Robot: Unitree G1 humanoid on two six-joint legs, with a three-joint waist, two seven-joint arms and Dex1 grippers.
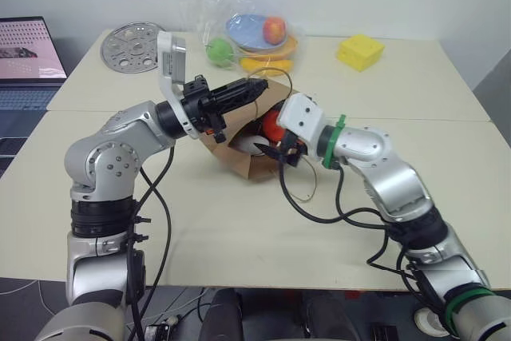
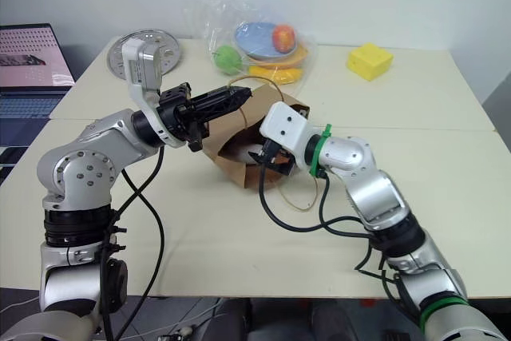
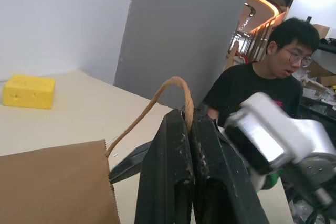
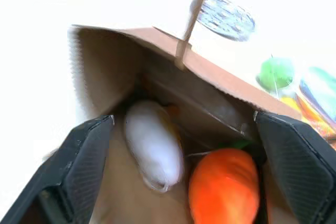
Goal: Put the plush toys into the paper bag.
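A: Right jaws (image 4: 173,171) spread wide, empty, at the bag (image 1: 247,167) mouth. Left jaws (image 3: 191,171) clenched on the handle (image 3: 157,100), holding the mouth up.

B: Toys?

A: Egg (image 4: 153,148) and carrot (image 4: 224,184) both lie inside; bag on the surface (image 1: 239,229), mid-scene.

B: Step?

A: Probably release done. Next: back the right arm out without snagging paper.

**What our table carries**

We see a pale beige table (image 1: 239,237). On it lie the paper bag (image 1: 239,157) on its side, a perforated metal disc (image 1: 132,47), a clear bag of fruit (image 1: 247,33), and a yellow block (image 1: 359,52).
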